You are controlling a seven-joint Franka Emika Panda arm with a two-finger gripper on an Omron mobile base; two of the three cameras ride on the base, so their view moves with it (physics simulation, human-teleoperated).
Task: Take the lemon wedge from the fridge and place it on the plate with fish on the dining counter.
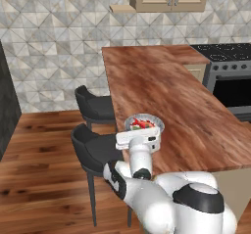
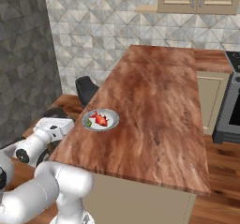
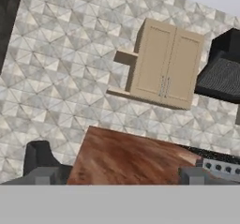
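Right base view: plate (image 2: 100,120) near worktop (image 2: 154,120) edge, bearing red fish (image 2: 100,119) and green-yellow lemon wedge (image 2: 88,123). End effector (image 3: 119,175) empty, fingers apart. Step: placing apparently done; next, retreat clear.

Fish-and-lemon-wedge (image 2: 88,123) plate (image 2: 111,123) near edge of reddish-brown dining counter (image 2: 154,106)

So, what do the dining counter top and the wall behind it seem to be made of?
The dining counter top looks like polished reddish-brown wood: flowing grain and a soft gloss, though it could be laminate. The wall looks like matte grey stone or ceramic tile, judging by its triangular pattern with thin joints.
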